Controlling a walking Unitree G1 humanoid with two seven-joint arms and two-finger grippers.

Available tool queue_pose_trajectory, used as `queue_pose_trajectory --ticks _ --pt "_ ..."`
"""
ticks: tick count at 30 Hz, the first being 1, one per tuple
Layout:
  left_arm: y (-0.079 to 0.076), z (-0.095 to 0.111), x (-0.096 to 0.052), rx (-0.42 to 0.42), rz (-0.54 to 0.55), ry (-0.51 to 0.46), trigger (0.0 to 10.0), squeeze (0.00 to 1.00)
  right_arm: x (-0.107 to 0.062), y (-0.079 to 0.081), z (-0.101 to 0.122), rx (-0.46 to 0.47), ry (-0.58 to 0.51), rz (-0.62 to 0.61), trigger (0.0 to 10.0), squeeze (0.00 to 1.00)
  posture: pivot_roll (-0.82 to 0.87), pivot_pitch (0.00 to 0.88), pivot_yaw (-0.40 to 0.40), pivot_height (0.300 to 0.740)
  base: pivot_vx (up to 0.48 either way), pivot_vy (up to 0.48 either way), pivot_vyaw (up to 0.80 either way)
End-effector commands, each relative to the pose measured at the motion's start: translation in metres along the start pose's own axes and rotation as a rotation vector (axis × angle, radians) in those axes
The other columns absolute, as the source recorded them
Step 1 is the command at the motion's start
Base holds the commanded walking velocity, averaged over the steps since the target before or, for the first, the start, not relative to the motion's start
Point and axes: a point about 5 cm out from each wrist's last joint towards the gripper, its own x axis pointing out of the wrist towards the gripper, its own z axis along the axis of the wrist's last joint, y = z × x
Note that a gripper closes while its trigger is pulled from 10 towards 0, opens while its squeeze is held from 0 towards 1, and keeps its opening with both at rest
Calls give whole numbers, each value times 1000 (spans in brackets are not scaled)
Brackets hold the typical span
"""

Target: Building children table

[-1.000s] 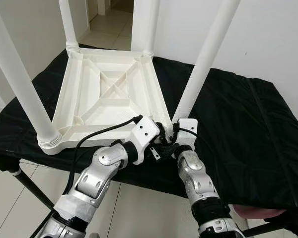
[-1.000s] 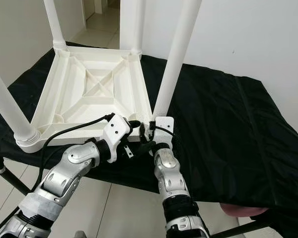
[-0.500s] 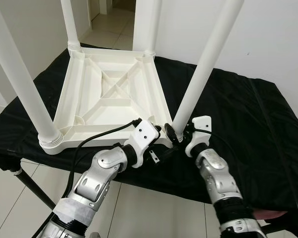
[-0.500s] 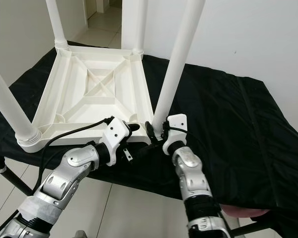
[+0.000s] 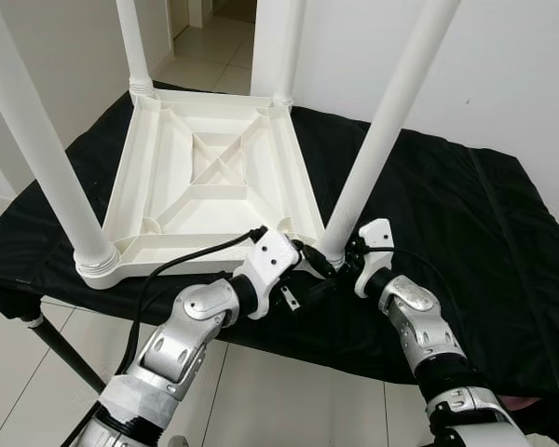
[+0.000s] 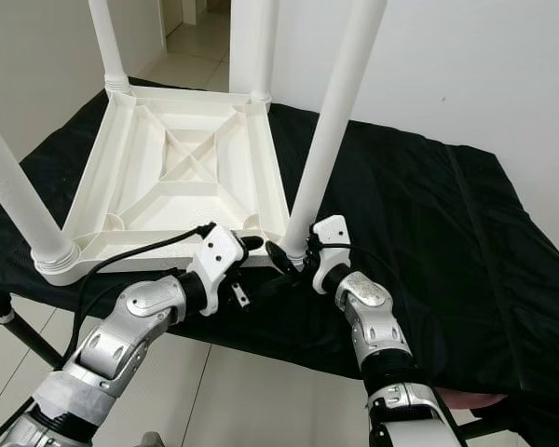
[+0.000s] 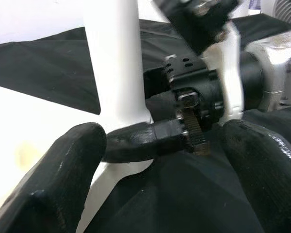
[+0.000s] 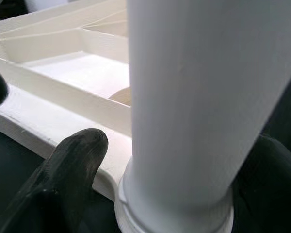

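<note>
A white children's table [image 5: 140, 177] lies upside down on a black cloth, its legs pointing up. My right gripper [image 5: 340, 259] is at the base of the near right leg [image 5: 382, 149]. In the right wrist view its fingers [image 8: 72, 179] sit on either side of that leg [image 8: 184, 97], open, just above the collar. My left gripper [image 5: 315, 277] hangs just left of the same corner, at the table's front rim. It is open, its two fingers [image 7: 63, 179] wide apart and holding nothing. One right finger [image 7: 140, 143] lies across the leg's base in the left wrist view.
The black cloth [image 5: 447, 214] covers a folding stand, with its front edge right under my wrists. The near left leg [image 5: 37, 149] and two far legs [image 5: 135, 47] rise steeply. Tiled floor [image 5: 19, 391] lies below, and a white wall stands behind.
My right arm has swung to the right around the base of the near right leg, the wrist now right of it. The left gripper stays at the corner, slightly closer.
</note>
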Motion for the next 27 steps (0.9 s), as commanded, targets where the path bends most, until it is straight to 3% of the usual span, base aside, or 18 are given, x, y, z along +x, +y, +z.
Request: queue_pose_trajectory --ticks 1,5,6,7,8,9,10,18,19,22,27 --pt "-5 -1 0 0 -39 10 10000 0 0 -2 -1 -17 11 15 10000 0 4 0 -89 740 0 0 0" --pt "-7 -3 -4 -4 -42 21 10000 0 8 -2 -2 -18 29 61 10000 0 12 0 -88 740 0 0 0" --pt "-6 -3 -5 -4 -39 24 10000 0 12 -2 -1 -23 36 77 4902 0 19 0 -90 740 0 0 0" --pt "-6 -3 -5 -4 -39 24 10000 0 12 -2 -1 -23 36 77 4902 0 19 0 -90 740 0 0 0" --pt "-6 -4 -6 -4 -36 26 10000 0 15 -1 -1 -24 42 85 2980 0 19 0 -90 740 0 0 0" --pt "-6 -4 -6 -4 -34 27 10000 0 16 -1 -1 -25 44 91 2980 0 25 0 -93 740 0 0 0" --pt "-6 -4 -6 -5 -31 27 10000 0 18 -1 -1 -25 48 96 0 0 25 0 -93 740 0 0 0" --pt "-7 -4 -7 -12 -15 28 10000 0 14 -3 -8 -26 76 103 0 0 27 0 -105 740 0 0 0" --pt "-7 -4 -7 -14 -13 29 10000 0 13 -4 -10 -23 85 92 10000 0 27 0 -105 740 0 0 0" --pt "-8 -4 -7 -16 -12 29 10000 0 10 -5 -13 -3 80 74 10000 0 24 0 -107 740 0 0 0" --pt "-7 -5 -6 -20 -8 27 10000 0 5 -12 -21 -7 124 -73 10000 0 11 0 -108 740 0 0 0"
